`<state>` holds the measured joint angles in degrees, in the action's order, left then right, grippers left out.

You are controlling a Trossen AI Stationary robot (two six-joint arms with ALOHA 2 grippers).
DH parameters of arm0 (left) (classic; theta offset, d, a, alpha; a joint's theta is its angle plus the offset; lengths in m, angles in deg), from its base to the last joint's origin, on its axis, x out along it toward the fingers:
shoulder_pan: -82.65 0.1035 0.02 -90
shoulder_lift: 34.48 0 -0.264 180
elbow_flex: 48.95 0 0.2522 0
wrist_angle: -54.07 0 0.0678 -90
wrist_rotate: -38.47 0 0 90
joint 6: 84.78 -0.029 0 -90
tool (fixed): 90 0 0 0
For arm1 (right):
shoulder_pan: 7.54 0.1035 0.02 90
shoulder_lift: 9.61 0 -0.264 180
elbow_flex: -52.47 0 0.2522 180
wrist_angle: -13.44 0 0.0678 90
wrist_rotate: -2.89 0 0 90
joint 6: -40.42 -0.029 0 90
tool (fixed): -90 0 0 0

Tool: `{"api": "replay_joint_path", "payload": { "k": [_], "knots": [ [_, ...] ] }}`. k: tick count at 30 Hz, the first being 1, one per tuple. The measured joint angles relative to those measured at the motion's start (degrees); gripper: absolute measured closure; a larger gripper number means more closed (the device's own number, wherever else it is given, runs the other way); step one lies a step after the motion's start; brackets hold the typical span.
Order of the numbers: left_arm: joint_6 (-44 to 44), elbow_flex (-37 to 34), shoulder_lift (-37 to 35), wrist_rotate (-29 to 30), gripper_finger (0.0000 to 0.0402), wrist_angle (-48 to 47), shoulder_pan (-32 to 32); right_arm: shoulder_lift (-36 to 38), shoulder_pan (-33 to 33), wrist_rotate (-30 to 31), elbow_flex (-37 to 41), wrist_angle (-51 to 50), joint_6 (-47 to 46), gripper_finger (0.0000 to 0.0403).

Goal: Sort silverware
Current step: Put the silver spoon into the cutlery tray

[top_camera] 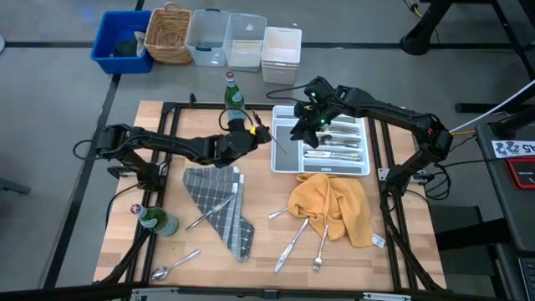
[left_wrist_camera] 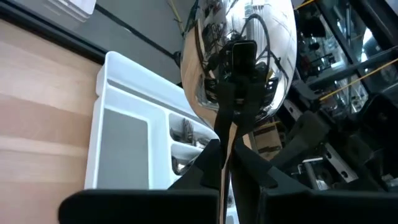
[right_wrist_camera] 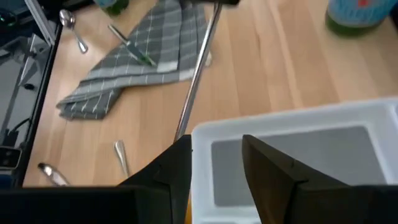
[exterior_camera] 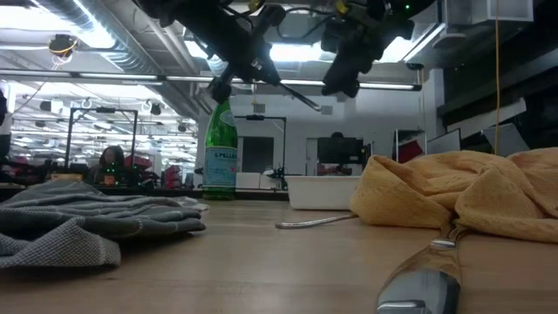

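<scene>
My left gripper [top_camera: 255, 132] is shut on a shiny spoon [left_wrist_camera: 236, 56] just left of the white tray [top_camera: 321, 173]. The spoon's handle sticks out past the fingertips toward the tray. My right gripper [top_camera: 305, 125] hangs open above the tray's left side, with nothing between its fingers [right_wrist_camera: 273, 168]. Several sorted pieces of silverware [top_camera: 334, 144] lie in the tray's right compartments. More silverware lies loose: one piece on the grey checked cloth [top_camera: 213, 209], a spoon [top_camera: 174, 265] near the front edge, and several pieces [top_camera: 294, 238] by the yellow cloth [top_camera: 334, 205]. My left gripper pinches the spoon's handle [left_wrist_camera: 227, 134] between its two fingers. The fingers come nearly level from the table's left and lie across the spoon. The spoon is lifted clear of the table and slants down toward the tray's left edge [exterior_camera: 292, 92].
A green bottle [top_camera: 234, 92] stands just behind the left gripper, and another [top_camera: 155, 219] stands at the left front. A blue bin [top_camera: 124, 40], a wicker basket [top_camera: 170, 33] and clear boxes [top_camera: 242, 42] line the far side beyond the table.
</scene>
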<state>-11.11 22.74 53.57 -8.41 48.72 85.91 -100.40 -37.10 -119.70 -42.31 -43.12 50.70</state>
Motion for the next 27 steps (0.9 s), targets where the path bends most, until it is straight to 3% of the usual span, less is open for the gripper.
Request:
{"api": "replay_joint_path", "payload": {
  "k": [9, 17, 20, 23, 27],
  "knots": [
    [2.64, 0.0, 0.06, 0.06, 0.0392, 0.21, 1.06, -0.2, 4.06, 1.89, 0.02, 9.69, 0.07, 0.026],
    [2.43, -0.02, 0.22, 0.13, 0.039, 1.68, 1.77, -0.22, 11.92, 27.09, 0.02, 16.5, 3.66, 0.026],
    [2.43, -0.02, 0.22, 0.15, 0.0391, 1.88, 1.67, -0.22, 13.49, 33.58, 0.02, 16.49, 3.65, 0.026],
    [2.43, -0.02, 0.22, 0.13, 0.0394, 1.69, 1.58, -0.22, 13.97, 33.81, 0.02, 16.52, 2.25, 0.026],
    [2.43, -0.02, 0.22, 0.13, 0.0392, 1.73, 1.55, -0.22, 13.81, 29.46, 0.02, 16.49, -3.05, 0.026]
  ]
}}
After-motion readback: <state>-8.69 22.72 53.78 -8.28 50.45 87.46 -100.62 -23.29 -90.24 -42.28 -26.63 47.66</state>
